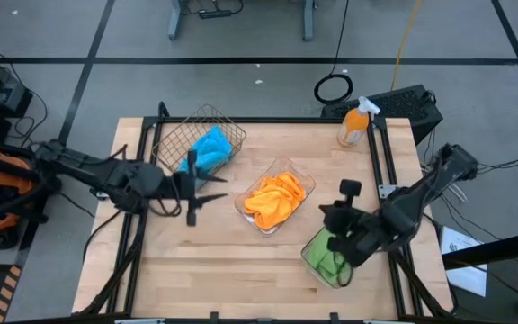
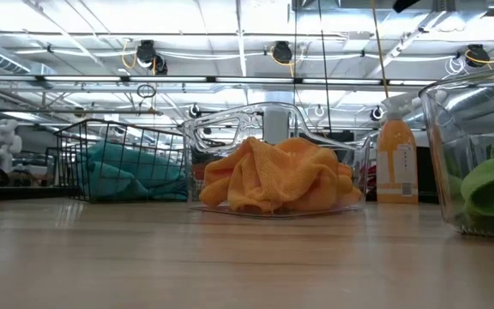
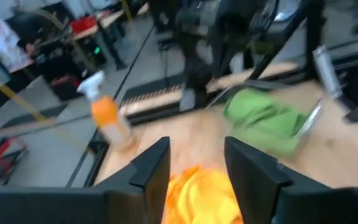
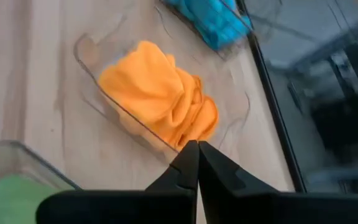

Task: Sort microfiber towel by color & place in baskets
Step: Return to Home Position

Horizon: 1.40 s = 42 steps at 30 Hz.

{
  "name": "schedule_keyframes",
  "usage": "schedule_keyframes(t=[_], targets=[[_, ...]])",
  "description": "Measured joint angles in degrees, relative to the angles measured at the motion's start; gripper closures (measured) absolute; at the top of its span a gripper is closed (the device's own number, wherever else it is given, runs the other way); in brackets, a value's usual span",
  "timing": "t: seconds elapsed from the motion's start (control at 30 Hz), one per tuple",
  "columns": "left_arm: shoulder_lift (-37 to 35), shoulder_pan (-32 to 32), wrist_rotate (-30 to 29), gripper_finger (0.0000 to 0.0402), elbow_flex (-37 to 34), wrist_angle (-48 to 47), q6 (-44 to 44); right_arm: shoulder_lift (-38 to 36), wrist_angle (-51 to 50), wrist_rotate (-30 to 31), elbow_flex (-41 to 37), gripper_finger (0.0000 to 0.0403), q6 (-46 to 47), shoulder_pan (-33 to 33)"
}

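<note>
So my right gripper [image 4: 197, 149] hung pinched together, empty, just far of the green towels [image 1: 320, 252]; my left gripper [image 3: 196, 144] gaped.

On the desk [image 1: 214, 261], a wire basket [image 1: 174, 144] stands back left, one tray [image 1: 308, 183] centre, another tray [image 1: 308, 261] front right, each holding towels [image 1: 272, 200]; spray bottle [image 1: 353, 124] back right.

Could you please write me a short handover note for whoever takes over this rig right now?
Left gripper: open, empty, beside the wire basket.
Right gripper: shut, empty, above the right tray.
Blue towels in the wire basket, orange towels in the middle tray, green towels in the right tray.
Sorting looks done; no cloth seen loose on the table.
Left: send both grippers home.
</note>
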Motion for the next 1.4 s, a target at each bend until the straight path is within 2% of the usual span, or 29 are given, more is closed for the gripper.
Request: schedule_keyframes(t=[0.1, 0.17, 0.27, 0.4, 0.47, 0.57, 0.73, 0.93, 1.13, 1.4], targets=[[0.15, 3.07, 0.12, 0.0266, -0.92, -2.38, -0.03, -7.27, 8.72, -0.23, -6.88, 0.0403, -8.99, -1.47], [0.22, 5.21, 0.20, 0.0279, -3.35, -0.95, -0.02, -12.42, 18.85, -1.66, -12.85, 0.0403, -17.27, -3.16], [0.35, 8.73, 1.42, 0.0297, -8.12, 3.41, 0.01, -20.03, 36.51, -11.25, -23.47, 0.0403, -30.42, -7.32], [0.31, 13.13, 12.01, 0.0319, -14.09, 10.58, 2.06, -28.77, 54.72, -25.07, -37.18, 0.0403, -40.77, -14.59], [0.33, 14.80, 16.36, 0.0329, -16.73, 14.24, 3.39, -32.45, 60.27, -30.15, -42.67, 0.0403, -42.11, -18.51], [0.28, 17.17, 19.29, 0.0345, -19.48, 18.95, 5.80, -37.32, 67.06, -35.26, -49.62, 0.0403, -42.58, -23.71], [0.28, 22.26, 20.92, 0.0371, -24.10, 24.07, 6.99, -42.89, 76.69, -40.54, -59.62, 0.0403, -42.80, -30.07], [0.29, 28.75, 29.89, 0.0397, -30.42, 31.70, 5.88, -45.73, 90.60, -47.14, -70.72, 0.0403, -41.34, -35.62], [0.28, 32.61, 33.84, 0.0395, -34.48, 36.62, 2.99, -45.93, 96.82, -48.67, -76.51, 0.0403, -39.38, -38.65], [0.31, 34.64, 37.17, 0.0394, -39.00, 41.05, -3.04, -45.93, 95.67, -49.89, -76.91, 0.0403, -39.32, -40.50]])
